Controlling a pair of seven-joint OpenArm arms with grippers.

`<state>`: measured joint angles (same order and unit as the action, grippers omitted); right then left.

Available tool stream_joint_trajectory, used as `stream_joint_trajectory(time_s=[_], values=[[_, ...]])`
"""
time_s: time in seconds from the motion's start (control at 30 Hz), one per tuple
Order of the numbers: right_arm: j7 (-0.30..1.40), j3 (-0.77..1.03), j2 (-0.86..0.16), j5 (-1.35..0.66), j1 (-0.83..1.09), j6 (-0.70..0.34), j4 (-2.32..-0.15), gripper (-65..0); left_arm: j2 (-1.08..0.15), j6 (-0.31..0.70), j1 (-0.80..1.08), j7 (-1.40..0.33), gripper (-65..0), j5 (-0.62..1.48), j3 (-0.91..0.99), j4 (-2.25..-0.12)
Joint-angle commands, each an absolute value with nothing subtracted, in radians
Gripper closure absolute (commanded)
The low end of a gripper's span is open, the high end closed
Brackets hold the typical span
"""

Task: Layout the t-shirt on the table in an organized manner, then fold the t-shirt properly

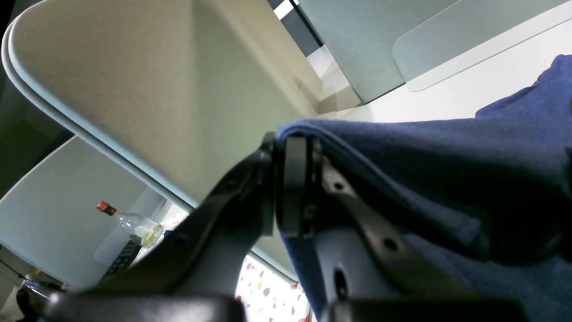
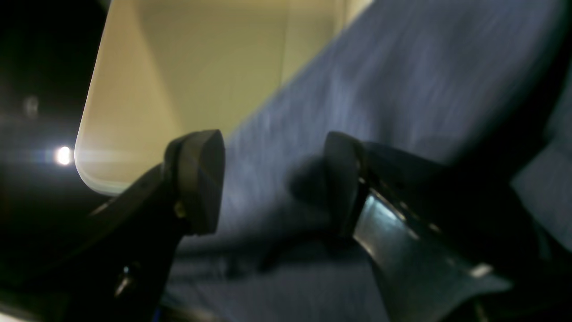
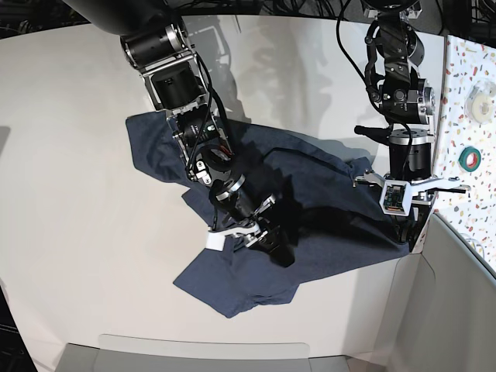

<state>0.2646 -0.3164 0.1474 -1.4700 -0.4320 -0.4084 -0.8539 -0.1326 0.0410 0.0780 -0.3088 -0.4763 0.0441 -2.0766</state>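
Note:
The dark navy t-shirt (image 3: 310, 201) lies rumpled and partly bunched on the white table (image 3: 70, 170). At the shirt's right edge my left gripper (image 3: 408, 234) points down. The left wrist view shows this gripper (image 1: 298, 147) shut on a folded edge of the t-shirt (image 1: 447, 156). My right gripper (image 3: 277, 249) reaches in from the upper left, low over the shirt's middle. In the right wrist view, blue t-shirt (image 2: 402, 80) cloth lies behind the right gripper (image 2: 272, 179), which is open with nothing between its fingers. No lettering shows.
A speckled terrazzo strip (image 3: 469, 70) runs along the right, carrying a green tape roll (image 3: 469, 159) and a white roll (image 3: 482, 101). A grey panel (image 3: 449, 302) stands at the lower right, close to my left arm. A red-capped bottle (image 1: 129, 221) shows far off.

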Motion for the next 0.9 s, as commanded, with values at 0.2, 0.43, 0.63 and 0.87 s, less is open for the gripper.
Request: stream_joint_trajectory(time_s=[0.2, 0.43, 0.63, 0.87], values=[[0.206, -0.292, 0.157, -1.484, -0.438, -0.414, -0.917, -35.4, -0.137, 0.024, 0.065, -0.282, 0.0, -0.481, 0.045, -2.097], [0.205, -0.173, 0.157, -1.484, -0.417, -0.334, -0.912, -35.6, -0.139, 0.024, 0.065, -0.285, 0.0, -0.481, 0.045, -2.097], [0.205, -0.094, 0.157, -1.484, -0.417, -0.325, -0.845, -35.6, -0.139, 0.024, 0.065, -0.283, 0.0, -0.483, 0.045, -2.095], [0.205, -0.058, 0.157, -1.484, -0.433, -0.325, -0.751, -35.6, -0.139, 0.024, 0.067, -0.28, 0.0, -0.483, 0.045, -2.095]])
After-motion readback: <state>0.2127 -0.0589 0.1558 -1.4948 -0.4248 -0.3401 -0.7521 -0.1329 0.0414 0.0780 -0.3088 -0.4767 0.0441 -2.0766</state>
